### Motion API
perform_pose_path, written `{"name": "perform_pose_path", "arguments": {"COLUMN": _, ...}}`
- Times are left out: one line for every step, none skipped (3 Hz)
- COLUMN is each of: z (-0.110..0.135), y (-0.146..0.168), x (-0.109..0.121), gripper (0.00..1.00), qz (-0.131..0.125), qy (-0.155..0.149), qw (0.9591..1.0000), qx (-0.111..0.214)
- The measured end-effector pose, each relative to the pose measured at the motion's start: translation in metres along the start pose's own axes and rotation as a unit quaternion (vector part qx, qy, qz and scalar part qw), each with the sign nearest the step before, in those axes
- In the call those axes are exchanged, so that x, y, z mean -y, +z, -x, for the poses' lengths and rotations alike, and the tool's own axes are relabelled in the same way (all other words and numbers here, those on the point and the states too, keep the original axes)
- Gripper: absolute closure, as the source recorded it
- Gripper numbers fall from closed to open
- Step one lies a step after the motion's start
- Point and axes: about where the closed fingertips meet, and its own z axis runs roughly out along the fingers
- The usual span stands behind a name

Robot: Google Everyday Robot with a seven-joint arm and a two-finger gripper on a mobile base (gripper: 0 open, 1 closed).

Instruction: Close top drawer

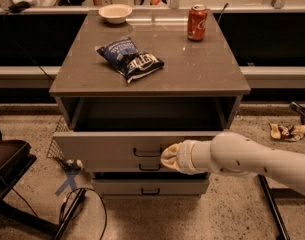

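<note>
1. Wide, shallow grey top drawer (102,145) with small dark bail handle (147,152): uppermost of three in the grey-topped cabinet (202,79); stands part-way out, front well forward of the cabinet face.
2. Cream-tipped gripper (169,156) on a white arm (252,159): pressed to the drawer front just right of the handle; clenched.
3. Risks, by judgement: off-centre push, liable to skew the drawer and bind it on its runners; low contact near the bottom edge, liable to slip onto the second grey drawer front (112,167); hard shove, liable to topple the red soda can (197,22).
4. Containers: top drawer, nothing seen in the visible part, near portion hidden behind its own front; pale shallow bowl (115,12) at the far edge, nothing seen inside; blue crisp bag (129,59), lying flat, contents unseen.
</note>
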Motion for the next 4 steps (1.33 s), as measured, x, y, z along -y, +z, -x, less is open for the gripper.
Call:
{"name": "perform_pose_path", "arguments": {"z": -0.008, "y": 0.009, "x": -0.003, "gripper": 1.0, "qz": 0.005, "qy": 0.003, "qw": 1.0, "qx": -0.001}}
{"name": "perform_pose_path", "arguments": {"z": -0.031, "y": 0.023, "x": 0.018, "gripper": 1.0, "qz": 0.006, "qy": 0.004, "qw": 0.9999, "qx": 0.01}}
{"name": "perform_pose_path", "arguments": {"z": -0.031, "y": 0.023, "x": 0.018, "gripper": 1.0, "qz": 0.006, "qy": 0.004, "qw": 0.9999, "qx": 0.01}}
{"name": "perform_pose_path", "arguments": {"z": -0.039, "y": 0.023, "x": 0.036, "gripper": 1.0, "qz": 0.008, "qy": 0.006, "qw": 0.9999, "qx": 0.012}}
